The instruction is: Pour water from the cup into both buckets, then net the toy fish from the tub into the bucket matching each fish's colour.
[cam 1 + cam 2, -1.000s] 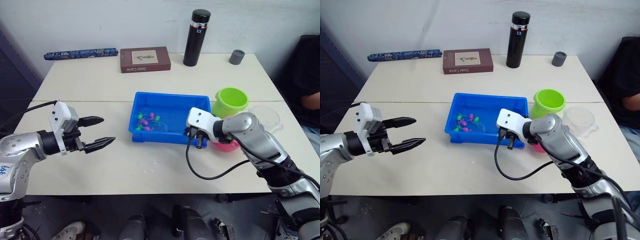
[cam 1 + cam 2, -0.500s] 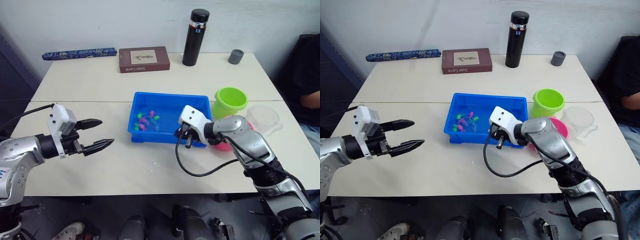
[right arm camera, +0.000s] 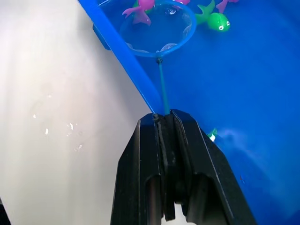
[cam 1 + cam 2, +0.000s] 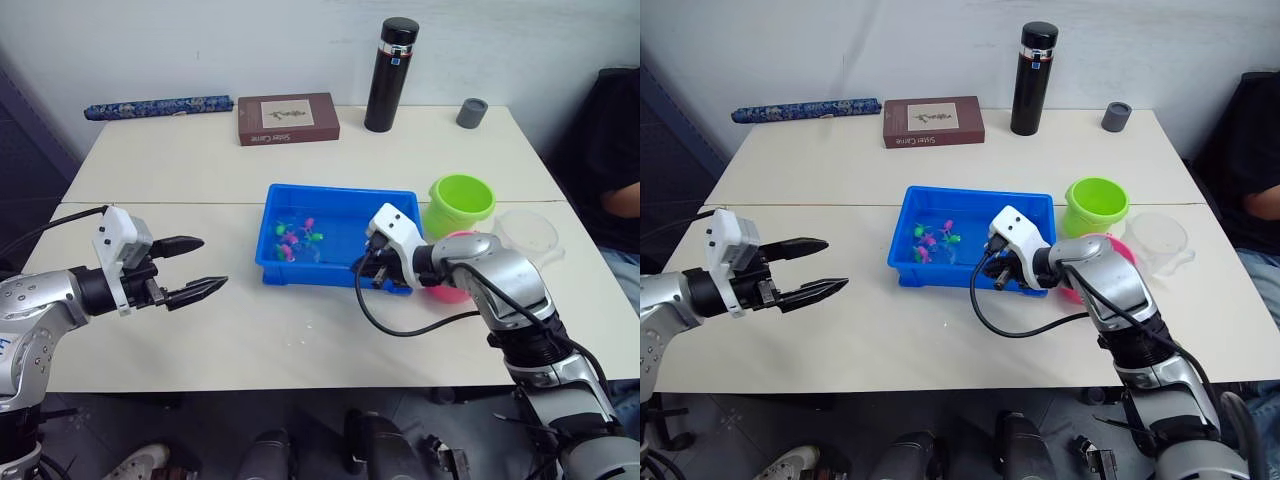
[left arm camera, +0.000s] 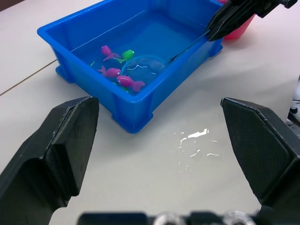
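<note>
The right gripper (image 3: 165,123) had its jaws clamped on the thin handle of the net (image 3: 157,28), whose hoop sat in the water inside the tub (image 4: 283,256) among the pink and green fish (image 5: 110,72). The left gripper (image 4: 198,268) hung over the bare counter (image 4: 290,330) well to the left of the tub, jaws spread wide and holding nothing. The green bucket (image 4: 461,204) and pink bucket (image 4: 451,291) stood just right of the tub, the clear cup (image 4: 530,232) beyond them.
</note>
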Tool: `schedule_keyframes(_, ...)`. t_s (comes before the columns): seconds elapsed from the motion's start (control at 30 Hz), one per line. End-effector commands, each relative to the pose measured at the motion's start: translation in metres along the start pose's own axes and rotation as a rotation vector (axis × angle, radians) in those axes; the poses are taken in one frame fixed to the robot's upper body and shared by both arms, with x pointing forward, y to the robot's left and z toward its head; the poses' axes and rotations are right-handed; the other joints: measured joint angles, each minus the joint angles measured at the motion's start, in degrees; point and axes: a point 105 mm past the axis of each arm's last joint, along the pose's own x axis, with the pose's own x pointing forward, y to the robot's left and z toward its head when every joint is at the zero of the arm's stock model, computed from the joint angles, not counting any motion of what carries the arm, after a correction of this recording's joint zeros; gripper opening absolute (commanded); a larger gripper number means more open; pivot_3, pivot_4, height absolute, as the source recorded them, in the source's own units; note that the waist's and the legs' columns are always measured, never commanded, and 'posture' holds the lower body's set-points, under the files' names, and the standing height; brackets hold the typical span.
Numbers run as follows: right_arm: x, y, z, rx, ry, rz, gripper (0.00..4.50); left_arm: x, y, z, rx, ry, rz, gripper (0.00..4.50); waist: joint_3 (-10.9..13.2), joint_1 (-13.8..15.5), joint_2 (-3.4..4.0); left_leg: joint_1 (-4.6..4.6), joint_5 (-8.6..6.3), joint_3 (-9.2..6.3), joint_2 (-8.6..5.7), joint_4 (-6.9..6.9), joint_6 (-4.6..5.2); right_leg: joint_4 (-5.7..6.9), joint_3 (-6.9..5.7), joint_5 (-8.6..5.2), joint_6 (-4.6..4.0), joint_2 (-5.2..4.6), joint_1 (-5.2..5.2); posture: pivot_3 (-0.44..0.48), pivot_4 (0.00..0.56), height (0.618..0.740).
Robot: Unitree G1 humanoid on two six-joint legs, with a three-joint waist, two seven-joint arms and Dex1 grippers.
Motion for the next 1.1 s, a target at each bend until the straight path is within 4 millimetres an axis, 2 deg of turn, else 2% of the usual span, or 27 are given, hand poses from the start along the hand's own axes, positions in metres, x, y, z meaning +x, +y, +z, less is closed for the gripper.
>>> schedule_keyframes(0.03,-0.009,-0.006,0.011,-0.003,-0.044,-0.028,0.0,-0.001,-0.001,0.009,0.035,-0.013,-0.011,4.48,0.0,-0.1,0.0,0.0,0.0,0.0,0.0,0.0,0.0,0.0,0.0,0.0,0.0,0.0,0.0,0.0,0.15,0.74)
schedule_keyframes(0.43,-0.043,-0.025,0.016,0.002,-0.089,-0.087,0.0,0.008,0.002,0.014,0.052,-0.028,-0.045,4.48,0.0,-0.2,0.01,-0.01,-0.01,-0.01,0.0,-0.01,0.0,-0.03,0.0,0.0,0.0,0.0,0.0,0.0,0.15,0.74)
schedule_keyframes(0.7,-0.066,-0.025,0.02,0.011,-0.125,-0.101,0.0,0.019,0.007,0.019,0.069,-0.045,-0.083,4.48,0.0,-0.4,0.02,-0.02,-0.01,-0.01,0.0,-0.08,0.01,-0.09,0.0,0.0,0.0,0.0,-0.01,0.0,0.15,0.74)
schedule_keyframes(1.1,-0.102,-0.034,0.013,0.055,-0.142,-0.179,0.0,0.043,0.016,0.024,0.084,-0.07,-0.148,4.48,0.0,0.0,0.03,-0.03,0.0,-0.01,0.0,-0.1,0.01,-0.11,-0.01,0.0,0.01,0.0,-0.01,0.0,0.15,0.74)
